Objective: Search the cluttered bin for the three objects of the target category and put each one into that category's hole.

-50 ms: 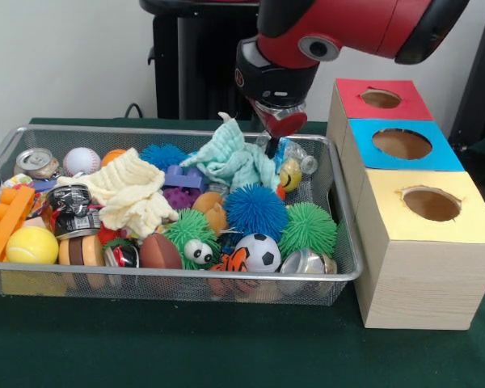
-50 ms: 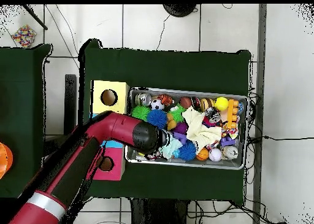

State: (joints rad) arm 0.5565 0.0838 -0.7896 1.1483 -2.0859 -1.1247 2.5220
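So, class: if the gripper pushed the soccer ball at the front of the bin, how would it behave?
The soccer ball is round and smooth, so it would probably roll. Wedged among neighbours like the green spiky ball and the mesh bin wall, it likely wouldn't travel far. It looks small, probably light.

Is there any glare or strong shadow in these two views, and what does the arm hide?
Front view: even light, small glints on the soda can and wire bin rim, no hard shadows. Overhead view: the red arm covers the blue box and part of the red one; the yellow box stays clear.
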